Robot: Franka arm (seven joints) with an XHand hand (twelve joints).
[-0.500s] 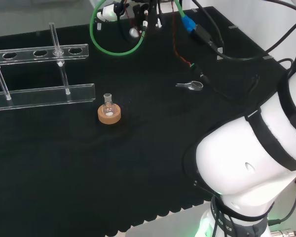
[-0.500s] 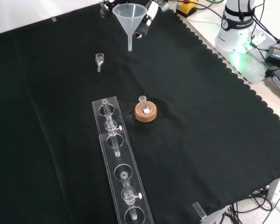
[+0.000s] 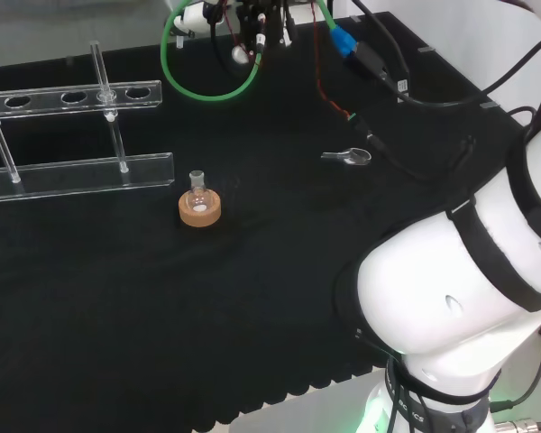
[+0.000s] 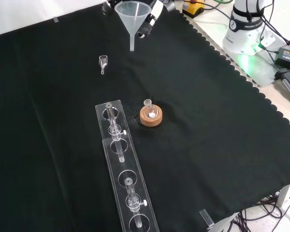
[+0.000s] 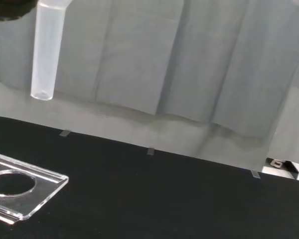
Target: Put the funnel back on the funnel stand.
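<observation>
A translucent white funnel [image 4: 132, 18] hangs upright in the air above the cloth's far edge in the front view, held by the black and white hand [image 4: 152, 17], whose fingers flank its cone. In the head view the hand [image 3: 252, 25] sits at the top, among cables. The wrist view shows the funnel's stem [image 5: 46, 55] close by, and below it one end of the clear funnel stand [image 5: 15, 185] with a round hole. The long acrylic funnel stand [image 4: 122, 166] lies on the cloth nearer the front camera; in the head view this funnel stand [image 3: 72, 96] is at the left.
A small round flask on a cork ring [image 4: 150, 115] stands right of the stand's far end in the front view, and near the cloth's middle in the head view [image 3: 199, 207]. A small glass scoop [image 4: 103, 62] lies below the funnel. Green and black cables [image 3: 207, 86] hang round the hand.
The hand and funnel have shifted a little to the left and upward in the front view. The flask, scoop and stand have stayed put.
</observation>
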